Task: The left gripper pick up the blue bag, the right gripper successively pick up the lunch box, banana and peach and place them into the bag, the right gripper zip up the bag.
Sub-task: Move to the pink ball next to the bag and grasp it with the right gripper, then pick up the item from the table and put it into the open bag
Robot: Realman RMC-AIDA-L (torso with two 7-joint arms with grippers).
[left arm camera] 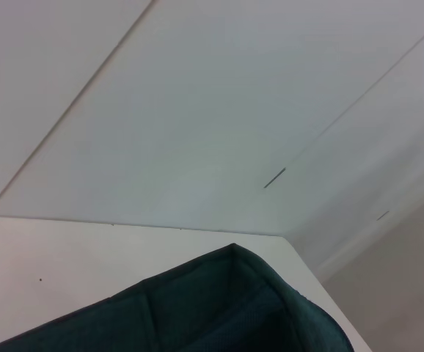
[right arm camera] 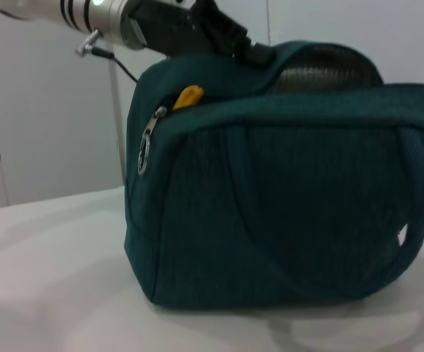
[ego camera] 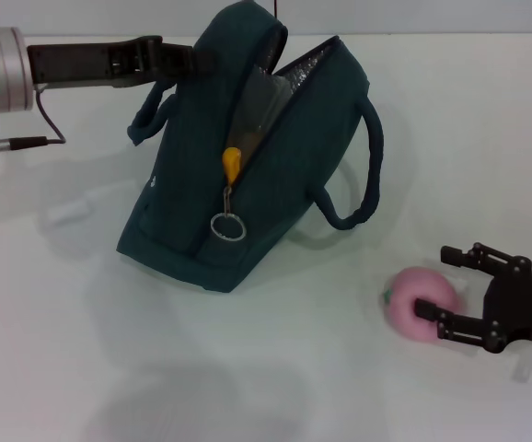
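Bag [ego camera: 248,157]: 1, open | peach [ego camera: 420,304]: 1, between right gripper [ego camera: 436,282] jaws

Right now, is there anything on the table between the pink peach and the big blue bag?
No. In the head view, only bare white table separates the peach from the bag.

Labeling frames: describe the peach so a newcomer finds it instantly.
Start at the big dark blue bag standing open on the white table. Toward the robot's right lies the peach, between the right claw fingers. It is the only round pink thing there.
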